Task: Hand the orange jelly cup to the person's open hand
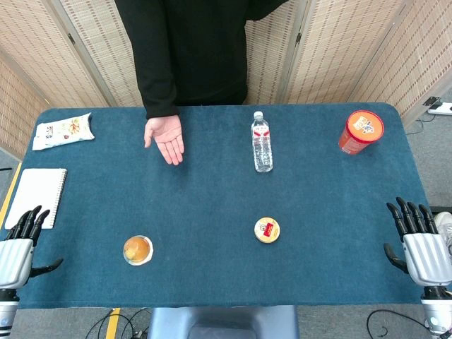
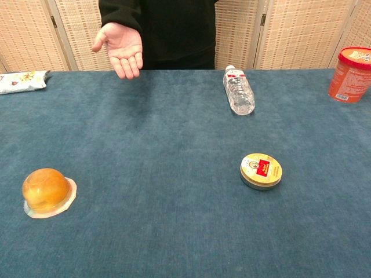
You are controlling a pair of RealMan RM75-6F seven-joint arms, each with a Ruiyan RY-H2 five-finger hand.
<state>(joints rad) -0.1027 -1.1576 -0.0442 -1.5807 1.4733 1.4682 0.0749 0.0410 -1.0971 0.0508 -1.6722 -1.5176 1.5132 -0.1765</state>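
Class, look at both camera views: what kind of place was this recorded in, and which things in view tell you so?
Probably an indoor robot test or demo station, not a home. A table draped in blue cloth stands before woven folding screens, cables trail beneath its front edge, and a person's open hand waits across from the robot.

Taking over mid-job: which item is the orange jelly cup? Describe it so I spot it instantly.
Start at the blue table and go to its near edge, toward the robot's left hand. The orange jelly cup sits there upside down, a translucent orange dome on a white rim. The nearby round tin is flat, with a red label.
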